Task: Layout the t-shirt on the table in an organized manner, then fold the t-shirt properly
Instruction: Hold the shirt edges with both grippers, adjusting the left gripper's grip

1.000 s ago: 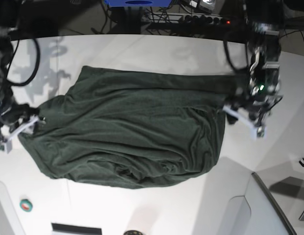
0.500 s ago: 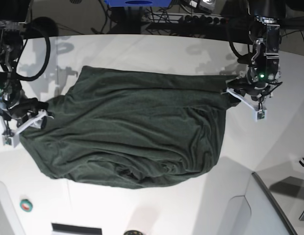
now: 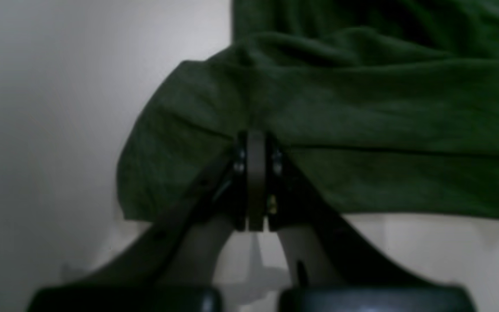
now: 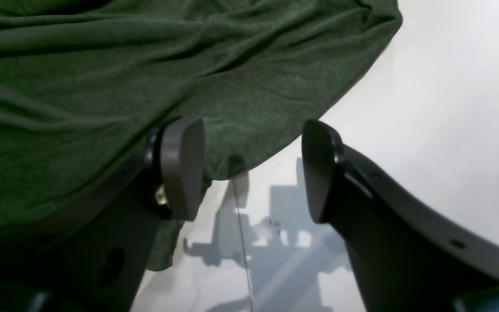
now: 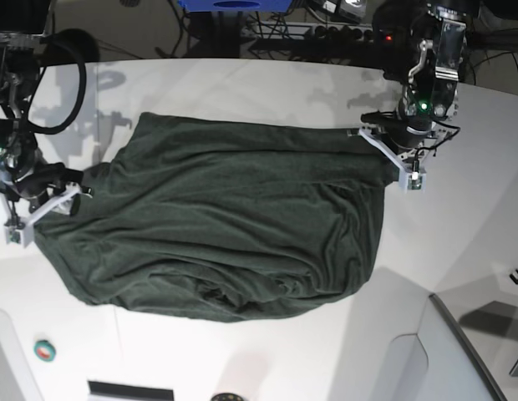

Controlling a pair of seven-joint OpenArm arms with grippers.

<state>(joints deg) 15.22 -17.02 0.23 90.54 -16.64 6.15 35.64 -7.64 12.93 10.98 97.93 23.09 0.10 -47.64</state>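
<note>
Your left claw point(image 3: 256, 143) is pinched shut on the t-shirt point(image 5: 234, 225) at its far corner, and your right claw point(image 4: 249, 169) stands apart over its other edge.

One t-shirt point(image 5: 225, 230) lies on one table point(image 5: 459, 217), reaching from near the table's left edge toward its right. Two grippers work at it: the left gripper point(image 5: 391, 159) at the shirt's right border, the right gripper point(image 5: 43, 209) at its left. One small round teal-and-red object point(image 5: 44, 350) (too small to identify) sits near the table's lower-left corner.
</note>
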